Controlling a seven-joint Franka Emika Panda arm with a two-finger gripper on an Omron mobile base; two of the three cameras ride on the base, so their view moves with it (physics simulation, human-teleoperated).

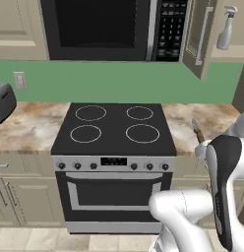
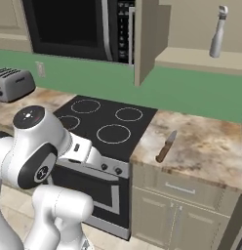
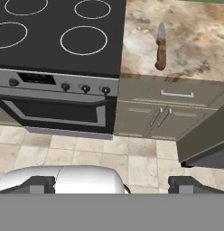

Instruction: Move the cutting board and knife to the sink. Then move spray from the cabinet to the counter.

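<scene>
Currently the gripper is hanging well back from the cabinets, out over the tiled floor, with its jaws standing fully apart and nothing between them. Knife: lying flat on the counter, on the stretch just right of the stove, close to the counter's front edge and not far from the edge that meets the stove. Long axis: running roughly front to back across the counter, brown handle toward the front edge, silver blade pointing toward the green back wall; in the right base view it is showing a slight slant. Relation to the gripper: the knife is sitting ahead of the hand and a little to its right, well apart from it, so the single arm is probably needing to reach forward and somewhat rightward, and the jaws are likely needing to straddle the handle across its narrow width rather than along its length. Spray bottle: standing upright on the shelf of the wall cabinet, whose door is standing open, above and right of the knife. Toaster: sitting on the counter left of the stove. Cutting board and sink: I cannot tell where they are.
</scene>
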